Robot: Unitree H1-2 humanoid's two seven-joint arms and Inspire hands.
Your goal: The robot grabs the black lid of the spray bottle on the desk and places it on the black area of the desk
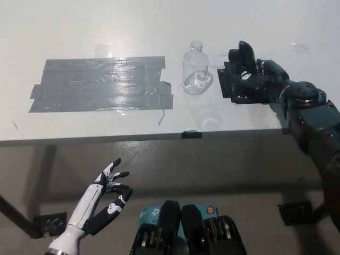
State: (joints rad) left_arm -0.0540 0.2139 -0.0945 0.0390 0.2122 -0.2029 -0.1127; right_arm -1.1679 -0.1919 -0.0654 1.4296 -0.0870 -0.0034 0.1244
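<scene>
Left hand (109, 186): hanging below the near edge of the desk (159, 21) at the lower left, white with dark pads, its thumb and fingers (118, 174) drawing closer together and gripping nothing.
Grey tape patch (101, 84): lying flat on the left half of the white desk, made of overlapping shiny strips, with one loose strip end sticking out toward the desk's near edge.
Spray bottle (196, 69): standing upright just right of the grey tape patch and just left of the black area, clear, with its neck open and no cap on it.
Black area (234, 85): a dark taped square on the desk right of the bottle, mostly covered by the black hand.
Right hand (252, 74): reaching in from the right and lying over the black area, fingers pointing toward the desk's far side; whether it is clasping anything cannot be told.
Black lid: not showing anywhere on the desk; it may be hiding under the right hand, but that cannot be told.
</scene>
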